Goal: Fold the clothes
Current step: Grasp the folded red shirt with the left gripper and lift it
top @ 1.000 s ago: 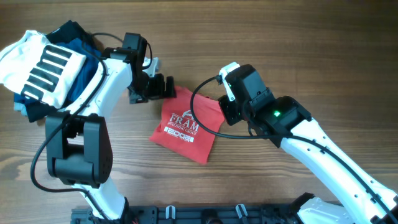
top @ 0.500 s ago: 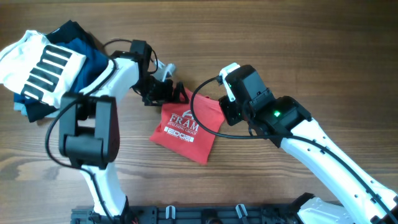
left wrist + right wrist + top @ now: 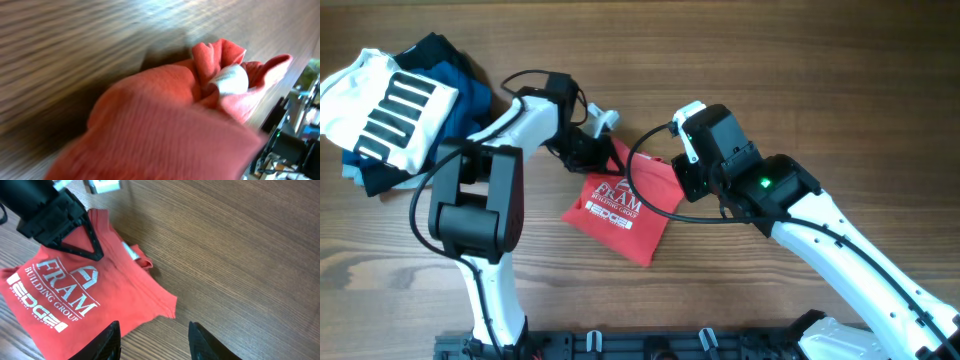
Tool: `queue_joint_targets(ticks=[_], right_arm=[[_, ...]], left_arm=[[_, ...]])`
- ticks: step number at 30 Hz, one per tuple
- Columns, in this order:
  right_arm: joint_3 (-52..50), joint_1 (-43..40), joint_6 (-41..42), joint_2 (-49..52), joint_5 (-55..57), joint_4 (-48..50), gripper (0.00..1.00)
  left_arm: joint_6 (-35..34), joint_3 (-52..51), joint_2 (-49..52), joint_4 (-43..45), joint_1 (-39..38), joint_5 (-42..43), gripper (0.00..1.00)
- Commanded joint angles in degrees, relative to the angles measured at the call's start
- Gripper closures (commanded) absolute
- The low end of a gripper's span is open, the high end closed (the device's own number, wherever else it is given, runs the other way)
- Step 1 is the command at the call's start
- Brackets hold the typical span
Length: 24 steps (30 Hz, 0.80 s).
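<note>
Wooden table [image 3: 800, 90], red T-shirt [image 3: 620, 215] top edge pinched by left gripper [image 3: 603, 157]

From here the left wrist view is smeared; bunched red T-shirt [image 3: 165, 125] cloth covers the left gripper's [image 3: 600, 152] fingertips (one white scrap [image 3: 231, 80] peeks out). The right gripper's [image 3: 154, 330] fingers run off the bottom edge.

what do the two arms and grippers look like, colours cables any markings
The left arm and right arm both have white rounded links joined by black boxy housings, each trailing a looping black cable. A green light glows on the right arm. The left gripper is black with a triangular opening; the right gripper has black fingers.
</note>
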Motion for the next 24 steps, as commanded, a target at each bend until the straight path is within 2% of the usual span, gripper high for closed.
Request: queue_joint_targets(ticks=[1,6,14,21,24], right_arm=[[1.2,-0.2,0.0,-0.2,1.2,-0.7,0.56],[1.2,-0.2,0.0,-0.2,1.5,-0.9,0.56],[1.2,-0.2,0.1,-0.2,2.3,-0.9,0.56],[1.2,-0.2,0.4,-0.2,2.5,-1.2,0.56],[1.2,-0.2,0.5,-0.2,2.5,-1.2,0.56]], left_arm=[[1.2,0.0,0.7,0.4,-0.5,1.5,0.96],[-1.9,3.2,-1.4,-2.5,1.6,-4.7,0.96],[-9.4,13.9,-11.2,-9.2,4.1,-27.8,0.96],[-9.7,18.8,-20.8,-8.0,8.1,-39.9,0.96],[-9.7,18.9,-23.6,-5.1,10.8,-41.2,0.96]])
